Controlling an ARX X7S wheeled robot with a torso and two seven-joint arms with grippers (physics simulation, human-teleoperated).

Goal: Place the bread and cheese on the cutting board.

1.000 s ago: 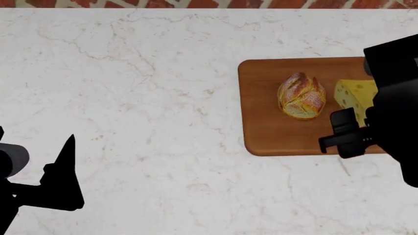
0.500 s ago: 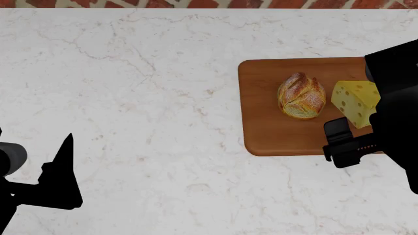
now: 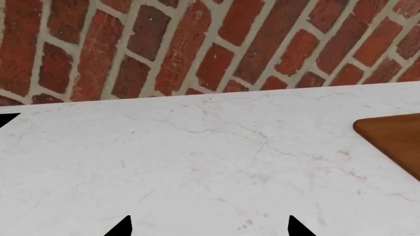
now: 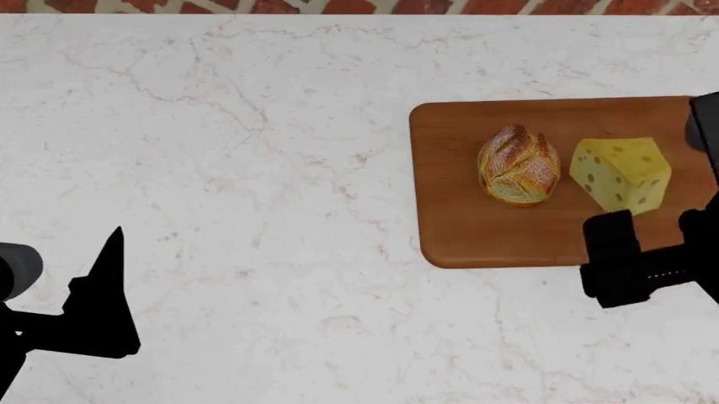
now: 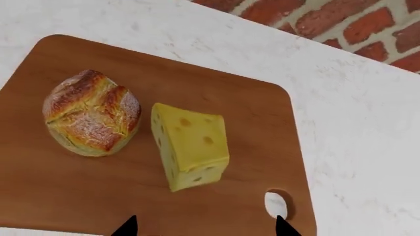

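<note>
Basically you're done, as far as these views show. Nearest you, your left gripper (image 4: 107, 286) hangs low over bare worktop (image 4: 258, 210), well apart from everything; its fingers show as two dark tips spread apart in the left wrist view, pinching nothing. Your right gripper (image 4: 652, 252) sits at the near edge of the cutting board (image 4: 450, 219), just beside the cheese (image 4: 620, 173) but not touching it. Its fingers (image 5: 126, 227) are spread too, both tips at the frame edge with open board between them, so they're empty.

Next out, on the board itself: the bread (image 4: 518, 164) lies on the wood around the middle, scored top up. The cheese stands just beside it, a slim gap between them in the right wrist view, and it rests fully on the wood, near the small round hole (image 5: 276, 204) in one corner. Neither food hangs over an edge.

Beyond the board there's only more worktop, then the brick wall (image 3: 196, 44) at the back.

Judgement: both placements look complete, and nothing is left on the worktop to fetch. All that seems to remain is lifting your right arm clear without knocking the cheese, since the fingers are close to it.
</note>
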